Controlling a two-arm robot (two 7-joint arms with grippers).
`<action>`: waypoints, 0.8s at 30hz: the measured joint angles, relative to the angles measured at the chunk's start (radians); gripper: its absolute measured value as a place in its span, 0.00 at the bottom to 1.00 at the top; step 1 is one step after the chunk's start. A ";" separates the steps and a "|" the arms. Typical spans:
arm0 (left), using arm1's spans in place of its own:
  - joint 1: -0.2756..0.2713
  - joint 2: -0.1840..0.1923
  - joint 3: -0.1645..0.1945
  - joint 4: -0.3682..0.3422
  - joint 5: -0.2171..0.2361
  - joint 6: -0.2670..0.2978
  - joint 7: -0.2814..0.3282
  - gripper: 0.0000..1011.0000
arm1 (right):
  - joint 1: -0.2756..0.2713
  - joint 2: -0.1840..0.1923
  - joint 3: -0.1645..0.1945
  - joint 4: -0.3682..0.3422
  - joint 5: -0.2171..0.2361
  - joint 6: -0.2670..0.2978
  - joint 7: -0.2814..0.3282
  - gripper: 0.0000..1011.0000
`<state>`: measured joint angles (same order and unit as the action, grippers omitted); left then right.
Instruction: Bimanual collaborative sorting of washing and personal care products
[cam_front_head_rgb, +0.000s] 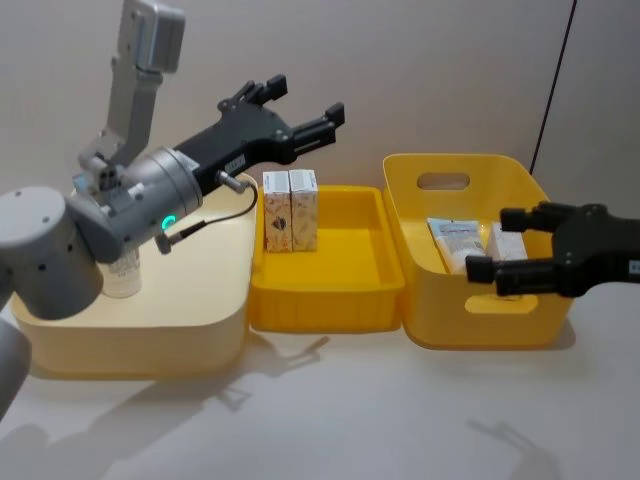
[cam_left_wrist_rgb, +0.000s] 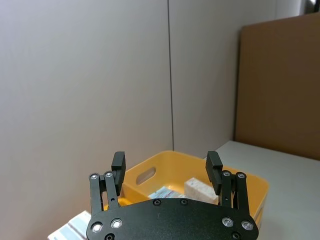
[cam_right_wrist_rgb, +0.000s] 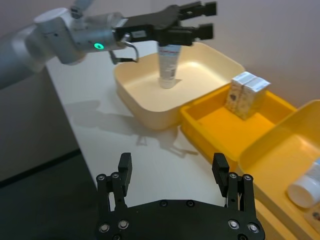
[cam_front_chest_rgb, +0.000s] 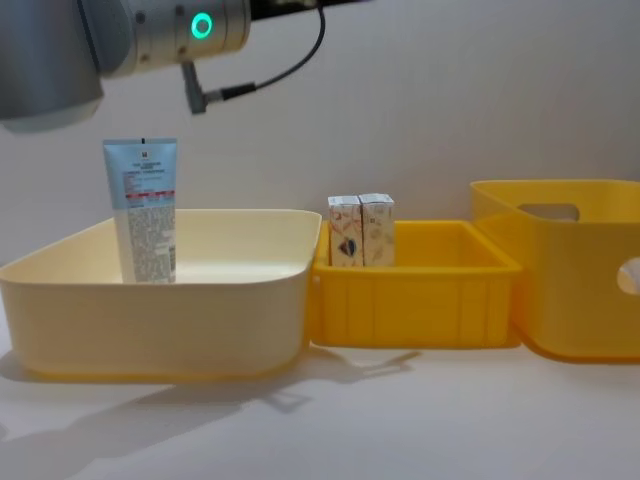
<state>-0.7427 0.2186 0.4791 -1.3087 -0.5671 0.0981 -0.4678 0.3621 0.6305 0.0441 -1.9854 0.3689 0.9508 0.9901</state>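
A pale blue squeeze tube (cam_front_chest_rgb: 143, 208) stands upright in the cream plastic bin (cam_front_chest_rgb: 160, 300), left of the shallow yellow plastic tray (cam_front_head_rgb: 330, 275). The left pincer (cam_front_head_rgb: 302, 108) hovers above the tray's back-left corner, fingers apart, empty. Two small white printed cartons (cam_front_head_rgb: 290, 209) stand in the tray. Right of the tray, the right pincer (cam_front_head_rgb: 497, 243) gapes over the deep yellow bin (cam_front_head_rgb: 480, 185).

You see a pale blue tube (cam_front_chest_rgb: 142, 208) with dark print standing in the cream bin (cam_front_chest_rgb: 60, 300). Just beside that bin, the yellow tray (cam_front_chest_rgb: 420, 300) holds two white cartons (cam_front_chest_rgb: 361, 229) printed in orange and blue. Beyond the tray, the deeper yellow bin (cam_front_head_rgb: 520, 190) shows another pale blue tube (cam_front_head_rgb: 458, 243) and a white carton (cam_front_head_rgb: 507, 243). Both tools, left (cam_front_head_rgb: 297, 108) and right (cam_front_head_rgb: 496, 245), are black; the left arm is silver-grey with a green light (cam_front_head_rgb: 169, 222). The desk (cam_front_chest_rgb: 400, 420) is white.
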 joint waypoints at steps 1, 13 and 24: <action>0.005 0.002 0.000 -0.003 0.004 -0.001 0.005 0.99 | 0.003 0.004 -0.006 -0.001 0.003 0.000 0.007 0.99; 0.141 0.046 -0.007 -0.089 0.103 -0.024 0.127 0.99 | 0.075 0.068 -0.125 -0.010 0.060 0.001 0.153 0.99; 0.253 0.081 -0.012 -0.158 0.183 -0.043 0.228 0.99 | 0.151 0.097 -0.232 -0.012 0.092 -0.004 0.260 0.99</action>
